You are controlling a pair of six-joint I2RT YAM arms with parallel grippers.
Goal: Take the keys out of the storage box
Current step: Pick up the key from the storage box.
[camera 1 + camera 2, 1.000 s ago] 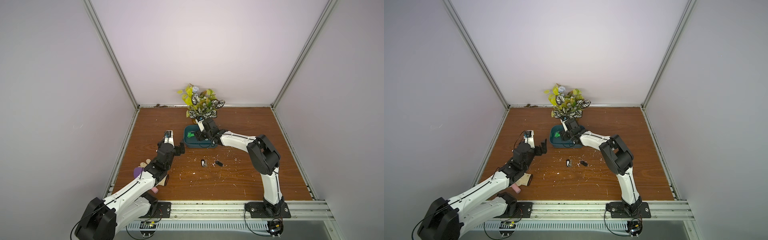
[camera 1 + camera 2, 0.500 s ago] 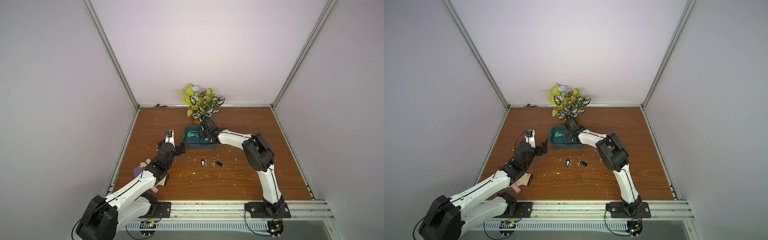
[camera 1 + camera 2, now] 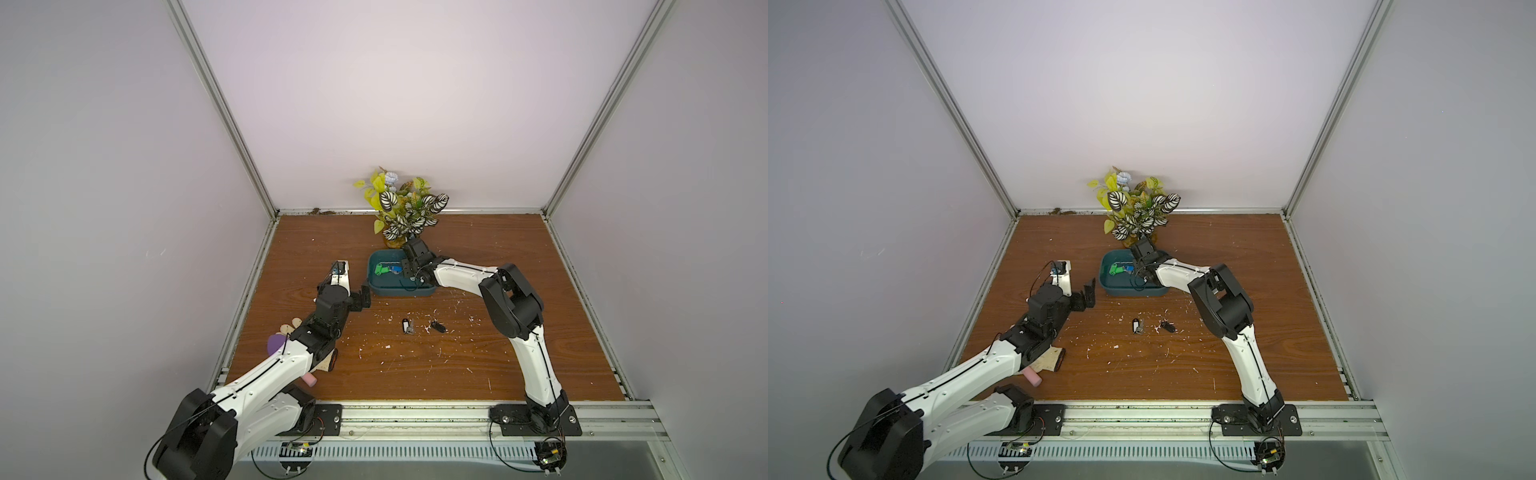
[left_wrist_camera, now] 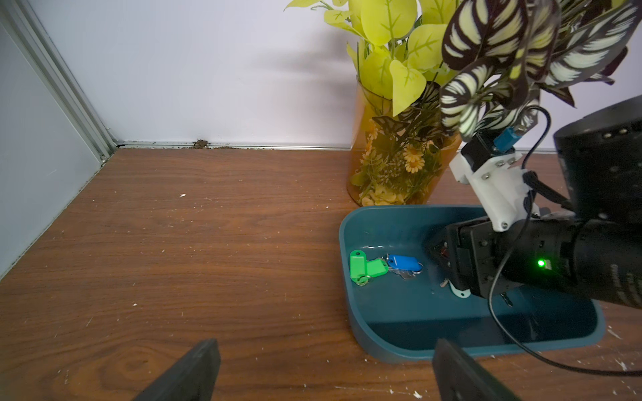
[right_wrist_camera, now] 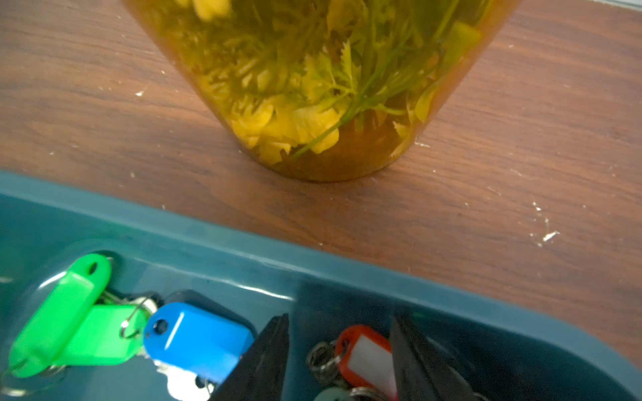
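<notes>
The dark-teal storage box (image 3: 399, 293) (image 3: 1133, 293) (image 4: 417, 350) (image 5: 243, 239) lies in front of the plant. In it are two green-tagged keys (image 3: 380, 269) (image 4: 364, 269) (image 5: 69, 312), a blue-tagged key (image 4: 403, 262) (image 5: 201, 336), an orange-red-tagged key (image 5: 364, 354) and a pale grey tag (image 4: 458, 291). My right gripper (image 3: 406, 266) (image 3: 1138, 266) (image 5: 340, 323) reaches down into the box; its jaws stand apart either side of the orange-red tag, with a gap on the ring side. Two black-fobbed keys (image 3: 405, 324) (image 3: 437, 326) lie on the table. My left gripper (image 3: 360, 300) (image 4: 326, 347) is wide open beside the box's near left corner.
The plant in its yellowish pot (image 3: 395, 241) (image 4: 392, 166) (image 5: 312, 86) stands just behind the box, its leaves over my right wrist. A purple object (image 3: 275, 343), a pink cylinder (image 3: 309, 379) and a wooden piece lie under my left arm. White flecks dot the wooden table.
My right gripper has moved deeper into the box towards the plant side and its jaws have narrowed around the orange-red tag. My left arm has not moved.
</notes>
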